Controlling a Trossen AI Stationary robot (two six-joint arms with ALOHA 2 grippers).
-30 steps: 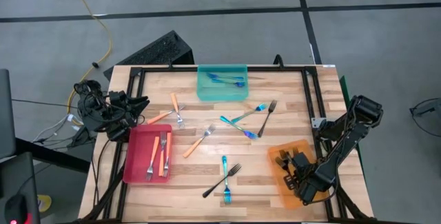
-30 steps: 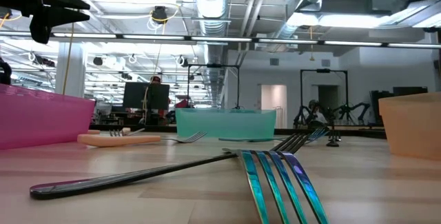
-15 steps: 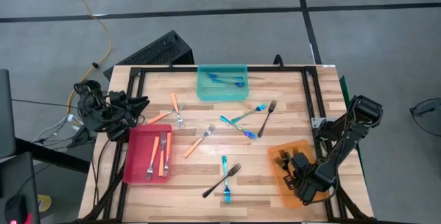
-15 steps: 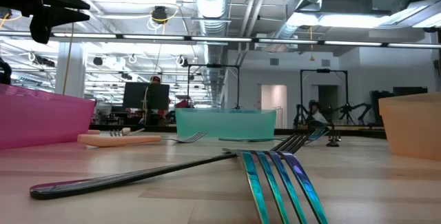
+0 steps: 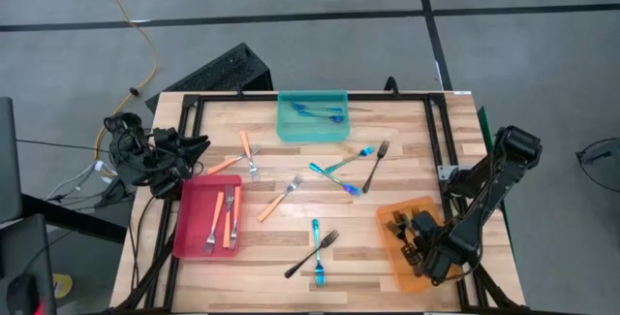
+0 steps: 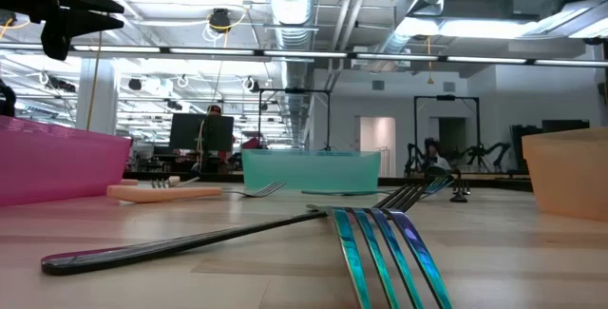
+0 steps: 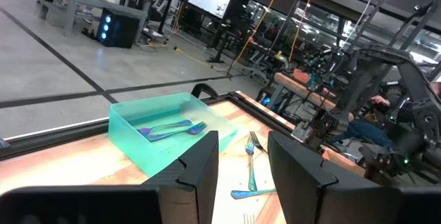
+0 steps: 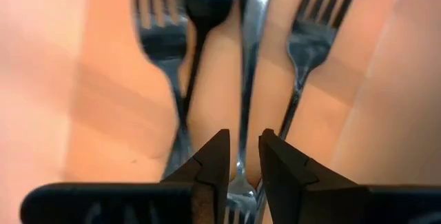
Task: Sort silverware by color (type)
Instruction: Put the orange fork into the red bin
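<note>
Several dark metal forks [image 8: 248, 52] overlap, tines splayed.

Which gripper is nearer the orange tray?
Right. The right gripper is inside the orange tray, over dark forks; the left gripper waits across the table, above the red tray.

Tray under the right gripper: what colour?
Orange: the tray under the right gripper holds dark forks. Best seen in the high view.
</note>
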